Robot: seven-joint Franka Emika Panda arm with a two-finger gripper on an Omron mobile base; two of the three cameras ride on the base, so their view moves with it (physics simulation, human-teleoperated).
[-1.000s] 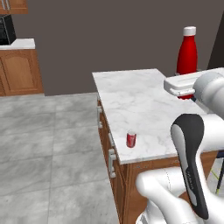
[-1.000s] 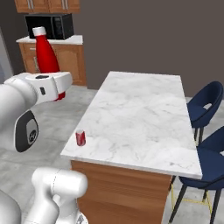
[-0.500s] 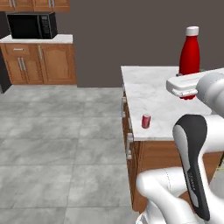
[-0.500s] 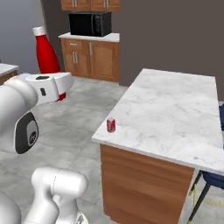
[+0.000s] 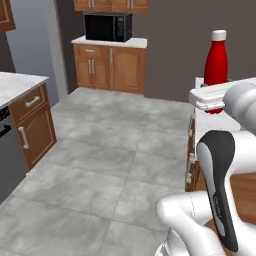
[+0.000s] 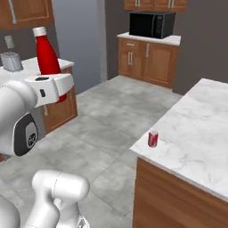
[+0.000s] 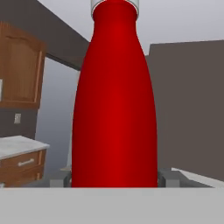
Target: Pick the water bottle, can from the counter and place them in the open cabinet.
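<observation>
A wide stretch of bare grey floor [image 5: 100,150] is seen at centre and lower left of the left base view. The can [image 6: 152,139] is stood just inside the near-left corner of the table [image 6: 196,133], at centre right of the right base view. The water bottle [image 7: 114,100] is held upright, clamped low on its body by the tool [image 7: 114,179].
</observation>
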